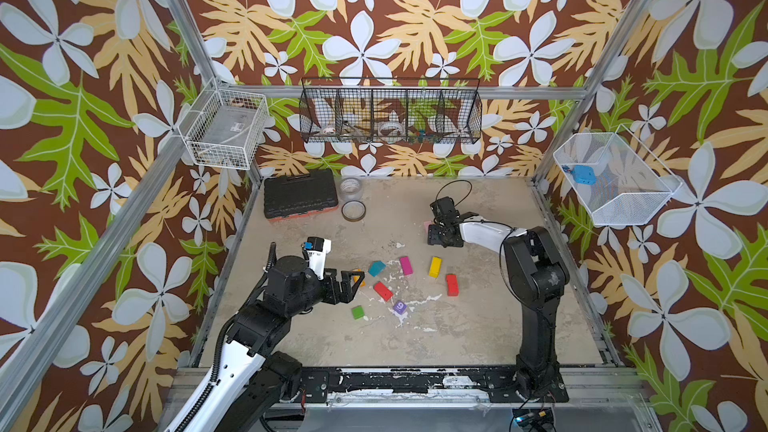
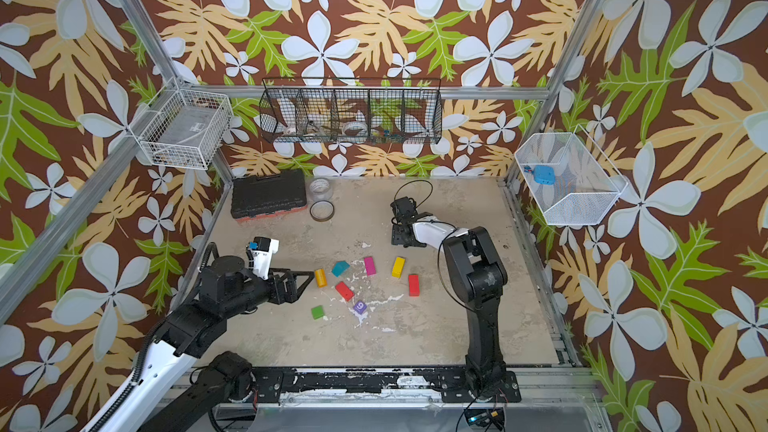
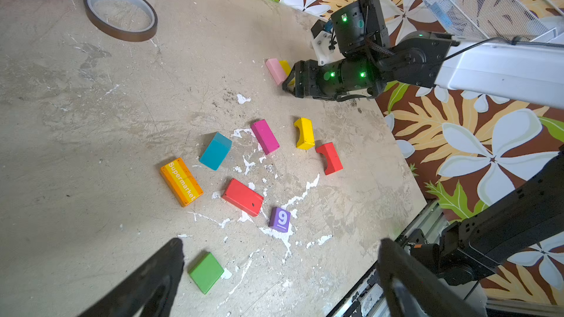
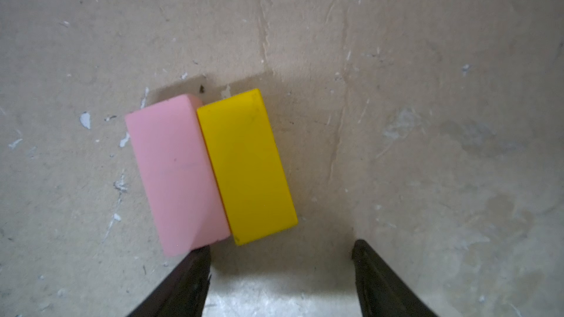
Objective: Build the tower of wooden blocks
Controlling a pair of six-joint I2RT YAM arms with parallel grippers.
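Right wrist view: a pale pink wooden brick and a yellow wooden brick lie flat on the scuffed beige worktop, their long sides touching; the right gripper has its jaws spread with nothing between them, both dark tips just short of the pair; one tip sits just beside the pink brick's near corner, and whether it touches cannot be told.

Left wrist view: the left gripper has its jaws spread wide and empty above the worktop; a green wooden block lies near one tip; beyond it, each flat on the worktop and apart from the rest, lie a purple cube marked 9, a red wooden brick, an orange brick lettered Supermarket, a teal block, a magenta brick, a yellow arch-cut block and a red arch-cut block; a brown tape roll lies well apart.

In both top views this loose cluster sits just below the middle of the frame; the left gripper is at its left edge, beside the orange brick; the right gripper and the pink and yellow pair are above and to the right of it; a black toolbox and a clear round jar stand at the worktop's upper left.
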